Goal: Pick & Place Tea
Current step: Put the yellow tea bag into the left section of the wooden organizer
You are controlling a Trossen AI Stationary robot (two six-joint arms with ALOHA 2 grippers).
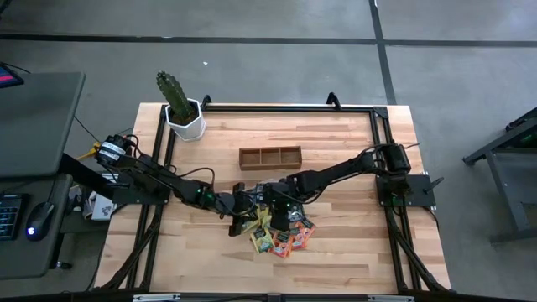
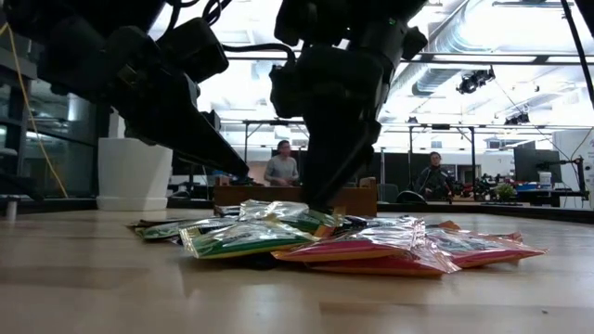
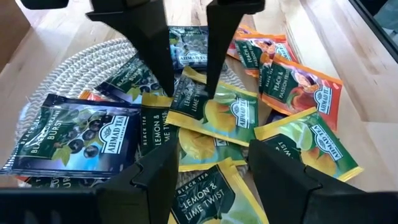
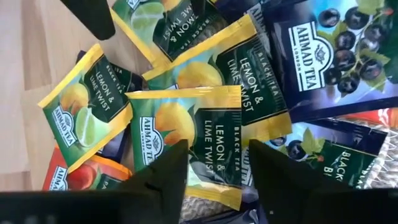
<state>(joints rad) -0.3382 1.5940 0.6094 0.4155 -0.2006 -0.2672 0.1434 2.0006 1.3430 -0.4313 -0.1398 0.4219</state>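
Tea pile: the tea sachets [image 1: 281, 235] lie in a loose overlapping heap toward the front edge of the table [image 1: 352, 260], a little right of centre, partly on the round woven mat [image 3: 81, 59]
Right gripper: the right gripper [image 4: 214, 177] is down on the heap, fingers apart with a gap between them, nothing pinched as far as I can tell
Key relation: a lemon and lime sachet [image 4: 186, 140] lies flat straight ahead of those fingers, its printed side up, its edge running across the gap, so a short drop and squeeze looks like the way in
Left gripper: the left gripper [image 3: 208, 174] sits low at the heap's left side, fingers spread and holding nothing, aimed at the same yellow-green sachets
Nearer arm: both are close; the right one looks nearer, directly over the pile
In the way: the two grippers nearly meet nose to nose, and neighbouring sachets overlap the target, so a double pick is a risk
Destination: the wooden tray [image 1: 269, 157] waits toward the back, well apart from the heap
Elsewhere: the potted cactus [image 1: 179, 106] stands at the back left corner
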